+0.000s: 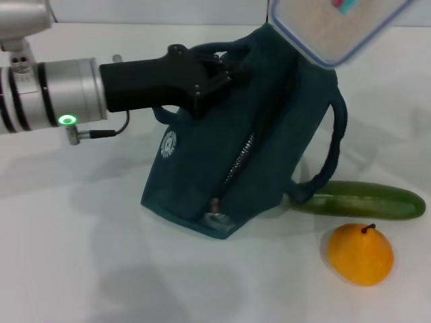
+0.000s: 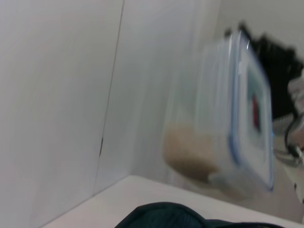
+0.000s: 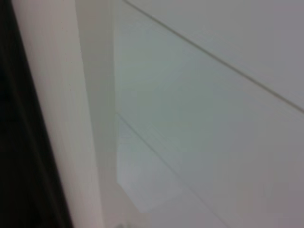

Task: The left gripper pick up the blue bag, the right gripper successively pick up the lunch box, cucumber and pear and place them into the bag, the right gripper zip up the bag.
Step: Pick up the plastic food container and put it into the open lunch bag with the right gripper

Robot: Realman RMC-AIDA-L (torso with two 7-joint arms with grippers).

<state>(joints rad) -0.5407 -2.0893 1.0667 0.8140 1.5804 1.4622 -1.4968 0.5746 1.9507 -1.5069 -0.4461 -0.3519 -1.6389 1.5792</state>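
1. Left gripper (image 1: 219, 70), black linked-bar type on a silver-white arm with a green light: pinched on the upper edge of the dark teal-blue fabric bag (image 1: 222, 168), lifting that side, probably to keep the mouth up for loading.
2. Bag itself: tilted, lower corner resting on the white tabletop (image 1: 81, 269); zipper (image 1: 239, 165) running down the upper face to a metal ring pull near the bottom, looking open from the head view.
3. Pale, clear-walled rectangular lunch box (image 1: 333, 27) with blue-edged lid and pink-teal sticker: held in the air just above the bag's top edge, poised for dropping in. In the left wrist view, same box (image 2: 223, 128) hanging tilted above the bag's rim.
4. Right gripper: nearly closed, probably holding the lunch box.
5. Long dark green cucumber (image 1: 367, 200): lying on the tabletop, one end touching the bag's loop handle.
6. Orange-yellow pear (image 1: 360, 254): just in front of the cucumber, apart from the bag.
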